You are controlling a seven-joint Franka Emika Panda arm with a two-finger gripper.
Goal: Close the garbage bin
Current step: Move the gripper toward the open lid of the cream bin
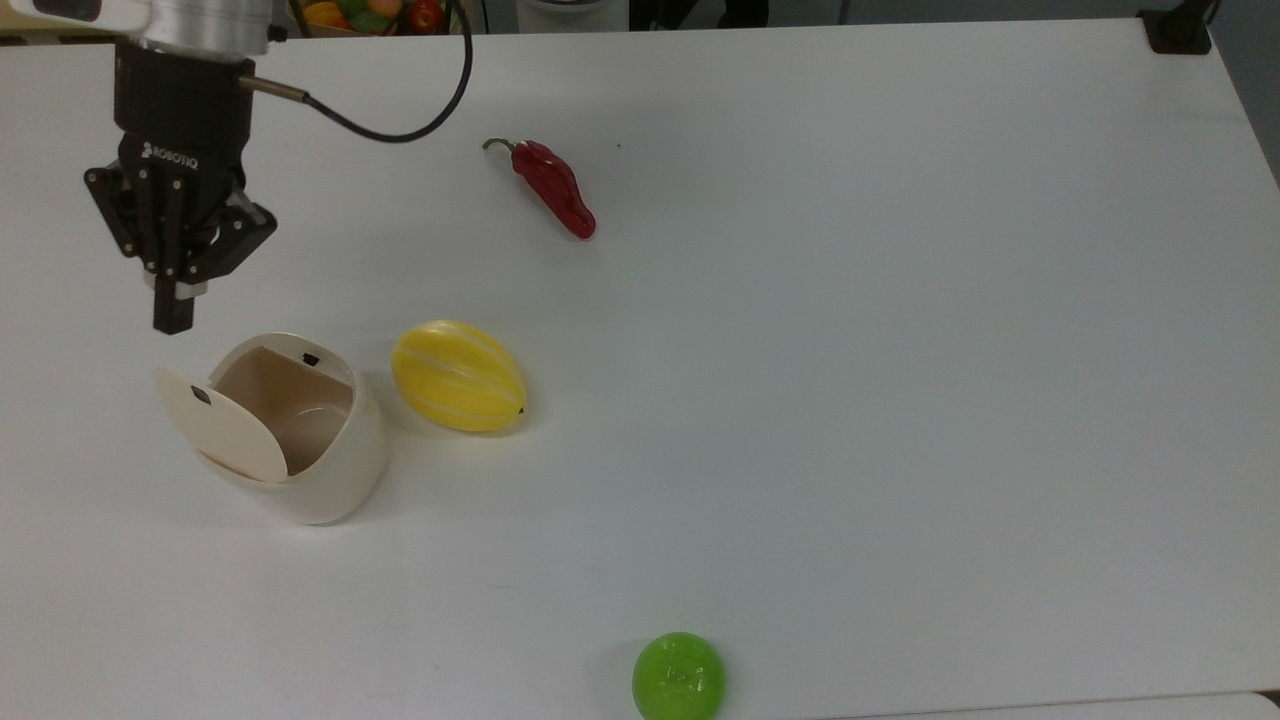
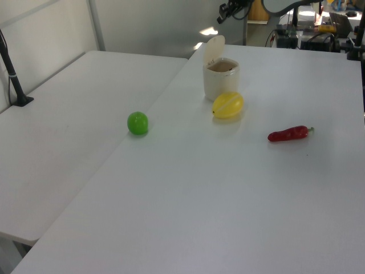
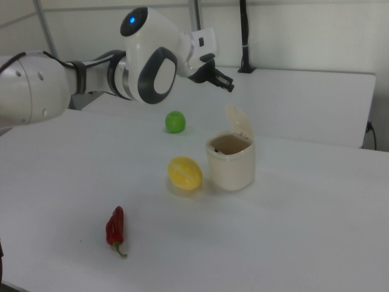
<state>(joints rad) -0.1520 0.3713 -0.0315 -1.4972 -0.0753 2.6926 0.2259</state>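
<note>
Gripper: black two-finger gripper hanging above the white table, fingers drawn together, nothing held; also seen in right view and left view.
Garbage bin: small cream-white rounded plastic garbage bin standing on table near the top view's left, mouth open and uncovered.
Lid: flat cream lid with small black mark, raised on its hinge, standing up at the bin's side toward the top view's left.
Key relation: fingertips near the lid's upper edge and clear of it, above the lid, not yet round on its outer side; bin mouth beyond lid, toward the top view's right.
Judgement: push on lid's back toward mouth likely needed.
Neighbours: yellow striped oval melon just beside bin; red chilli pepper and green round fruit well apart.
</note>
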